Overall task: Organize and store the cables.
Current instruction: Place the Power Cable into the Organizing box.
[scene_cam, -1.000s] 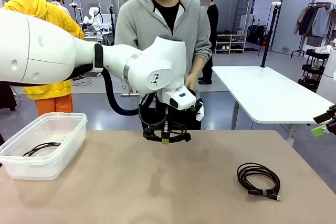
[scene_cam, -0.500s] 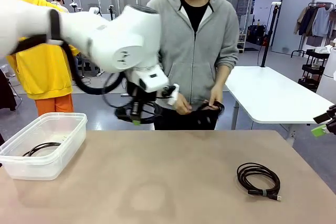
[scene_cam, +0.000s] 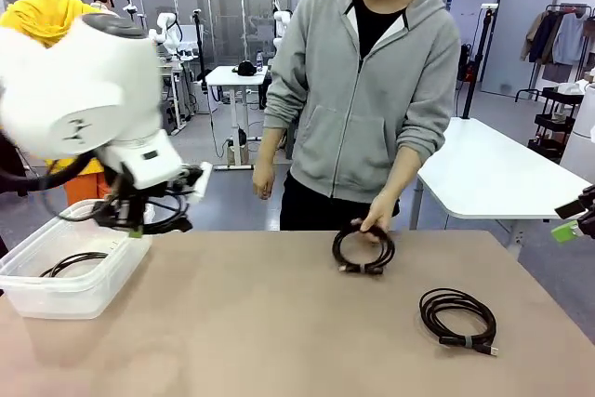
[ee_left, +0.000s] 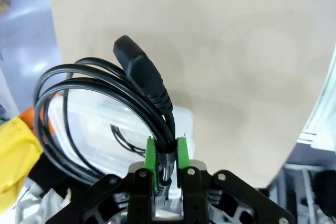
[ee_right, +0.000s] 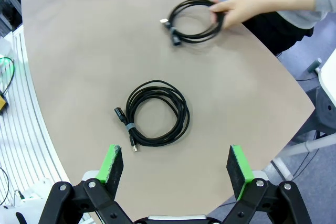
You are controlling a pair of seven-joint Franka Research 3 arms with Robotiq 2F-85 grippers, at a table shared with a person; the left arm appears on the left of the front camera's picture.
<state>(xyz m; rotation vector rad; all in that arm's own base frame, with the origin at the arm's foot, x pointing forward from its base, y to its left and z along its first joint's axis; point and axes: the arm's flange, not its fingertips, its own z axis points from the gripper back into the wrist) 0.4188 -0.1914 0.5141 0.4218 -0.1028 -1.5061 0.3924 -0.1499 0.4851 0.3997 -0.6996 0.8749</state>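
Note:
My left gripper [scene_cam: 137, 230] [ee_left: 166, 162] is shut on a coiled black cable [scene_cam: 153, 213] [ee_left: 100, 106], which hangs over the right end of the clear plastic bin [scene_cam: 88, 295]. Inside the bin lies another coiled cable [scene_cam: 74, 263]. The person's hand [scene_cam: 376, 222] [ee_right: 236, 10] sets a third coil [scene_cam: 363, 250] [ee_right: 194, 20] on the table's far middle. One more coil [scene_cam: 457, 318] [ee_right: 155, 113] lies flat at the front right. My right gripper [ee_right: 170, 171] hovers open high to the right of that coil; its green pad [scene_cam: 564, 231] shows at the right edge of the front view.
The tan table [scene_cam: 279, 341] has bare room between the bin and the two coils. A white table [scene_cam: 483, 169] stands behind at the right. The person stands at the far edge.
My left arm has swung left from the table's middle to the bin, carrying its coil. The person has stepped right and lowered another coil onto the table.

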